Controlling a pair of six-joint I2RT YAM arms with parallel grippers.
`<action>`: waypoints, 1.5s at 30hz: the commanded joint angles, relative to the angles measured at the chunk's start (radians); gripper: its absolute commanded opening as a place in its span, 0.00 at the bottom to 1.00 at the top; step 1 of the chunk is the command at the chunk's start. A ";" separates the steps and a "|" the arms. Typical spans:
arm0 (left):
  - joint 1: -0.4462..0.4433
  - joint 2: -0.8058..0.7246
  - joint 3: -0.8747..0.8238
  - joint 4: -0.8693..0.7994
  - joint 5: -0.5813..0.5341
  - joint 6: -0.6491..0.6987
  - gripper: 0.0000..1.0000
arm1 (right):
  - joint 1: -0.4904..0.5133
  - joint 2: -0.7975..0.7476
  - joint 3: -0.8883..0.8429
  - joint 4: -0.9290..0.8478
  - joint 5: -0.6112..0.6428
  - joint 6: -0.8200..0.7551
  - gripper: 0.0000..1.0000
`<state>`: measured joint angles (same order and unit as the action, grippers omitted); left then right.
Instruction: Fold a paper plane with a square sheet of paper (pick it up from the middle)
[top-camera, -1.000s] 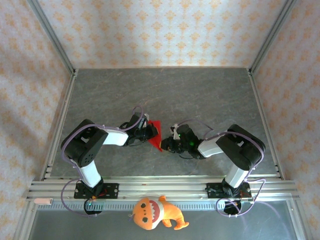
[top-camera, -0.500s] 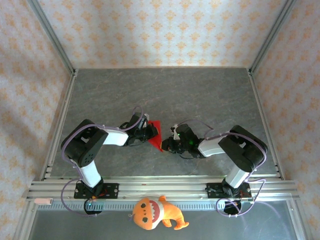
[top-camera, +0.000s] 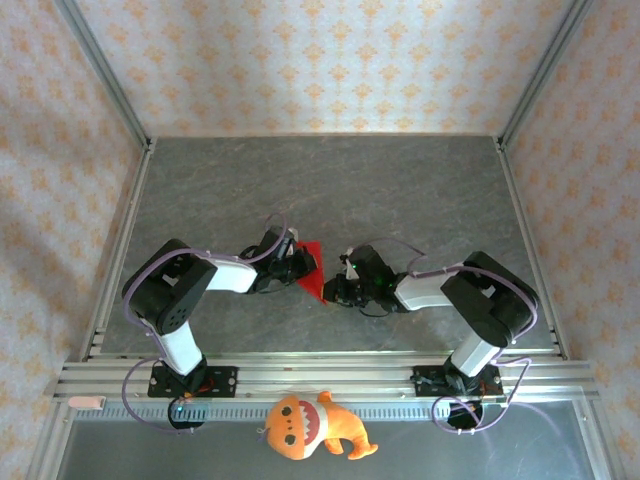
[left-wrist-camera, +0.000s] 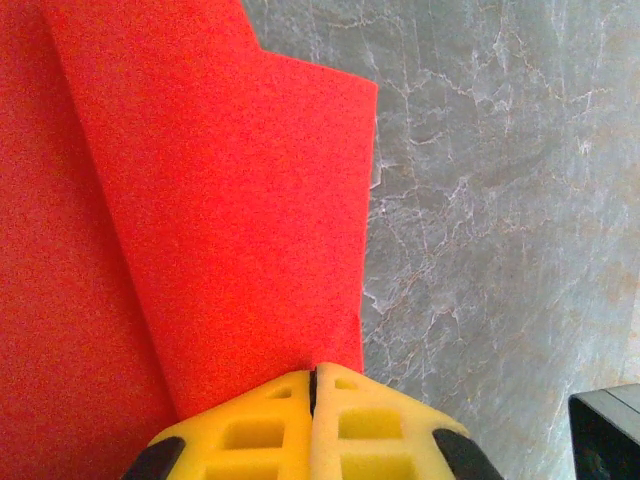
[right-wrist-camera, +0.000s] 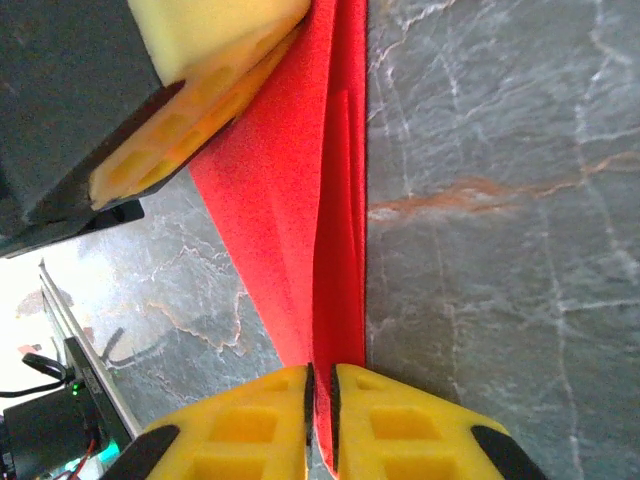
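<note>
Grey marble tabletop (top-camera: 330, 190); left claw (left-wrist-camera: 313, 372) pinching folded red paper (left-wrist-camera: 200, 200), right claw part open around its tip.

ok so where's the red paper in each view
top external: red paper sits mid-table, between the left gripper and the right gripper.
left wrist: red paper covers the left half, running up from the left gripper.
right wrist: red paper is a folded strip down the middle, ending in the right gripper.
shared landmark: the grey marbled table.

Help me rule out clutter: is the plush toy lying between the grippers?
No, the plush toy lies at the near edge, by the arm bases.
</note>
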<state>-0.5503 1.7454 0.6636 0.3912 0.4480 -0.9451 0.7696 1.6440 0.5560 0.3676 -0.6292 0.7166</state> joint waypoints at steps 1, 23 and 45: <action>-0.008 0.028 -0.039 -0.067 -0.063 -0.013 0.00 | 0.008 0.005 -0.012 -0.190 0.010 -0.027 0.15; -0.017 0.036 -0.038 -0.058 -0.065 -0.021 0.00 | 0.019 -0.019 0.015 -0.335 0.115 -0.074 0.05; -0.020 0.037 -0.041 -0.047 -0.063 -0.025 0.00 | 0.020 -0.148 0.078 -0.360 0.156 -0.085 0.10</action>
<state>-0.5682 1.7454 0.6525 0.4187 0.4332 -0.9710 0.7853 1.5513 0.6029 0.0811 -0.5282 0.6491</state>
